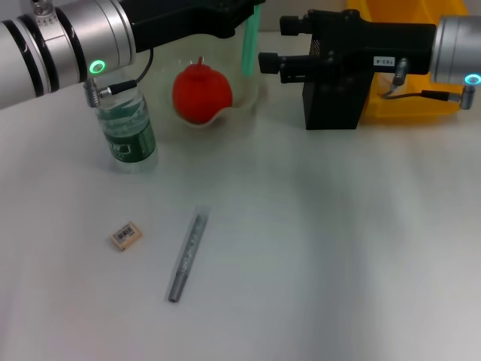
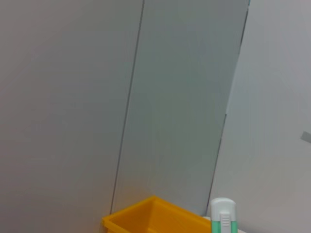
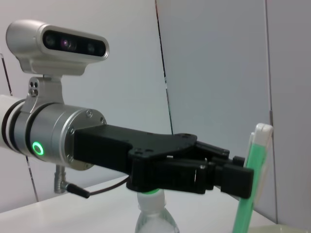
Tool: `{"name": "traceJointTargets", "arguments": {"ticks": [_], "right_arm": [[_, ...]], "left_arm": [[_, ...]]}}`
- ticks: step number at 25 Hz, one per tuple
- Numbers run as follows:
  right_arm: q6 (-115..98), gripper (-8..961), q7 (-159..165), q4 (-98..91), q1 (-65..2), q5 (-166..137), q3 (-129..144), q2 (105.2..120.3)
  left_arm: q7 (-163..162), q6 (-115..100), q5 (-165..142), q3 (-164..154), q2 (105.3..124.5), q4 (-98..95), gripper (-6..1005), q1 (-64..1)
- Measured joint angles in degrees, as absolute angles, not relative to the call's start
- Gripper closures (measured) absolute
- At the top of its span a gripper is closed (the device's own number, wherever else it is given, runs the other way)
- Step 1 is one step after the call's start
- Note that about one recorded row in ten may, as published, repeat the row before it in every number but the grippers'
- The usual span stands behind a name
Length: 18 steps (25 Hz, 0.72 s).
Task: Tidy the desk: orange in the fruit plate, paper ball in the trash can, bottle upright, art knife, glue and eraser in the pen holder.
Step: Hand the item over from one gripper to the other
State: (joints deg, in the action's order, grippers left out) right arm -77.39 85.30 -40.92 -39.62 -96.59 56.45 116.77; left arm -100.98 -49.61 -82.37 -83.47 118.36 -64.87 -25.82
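Note:
My left gripper (image 1: 246,13) reaches over the back of the desk (image 1: 316,248), shut on a green stick with a white end (image 1: 250,47), seemingly the art knife, hanging above the fruit plate's (image 1: 252,96) right rim. The right wrist view shows that grip (image 3: 240,178) on the stick (image 3: 249,194). The orange (image 1: 201,92) lies in the plate. The bottle (image 1: 128,129) stands upright at the left. The eraser (image 1: 125,236) and a slim grey tube (image 1: 186,257), perhaps the glue, lie on the desk. My right gripper (image 1: 274,45) is open over the pen holder (image 1: 331,105). The paper ball is in the trash can.
The yellow trash can (image 1: 402,101) stands behind and right of the pen holder, and its corner (image 2: 146,216) shows in the left wrist view. Grey wall panels rise behind the desk.

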Motion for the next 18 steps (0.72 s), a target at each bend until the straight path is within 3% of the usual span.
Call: {"name": "traceJointTargets", "arguments": {"ticks": [18], "right_arm": [[-72.7,170,85.3,-40.0,-41.2,-96.6,56.6,118.04]], "left_arm": [[-101.1,-51.0,-81.8,-84.0,118.67,-64.8,786,-25.9]]}}
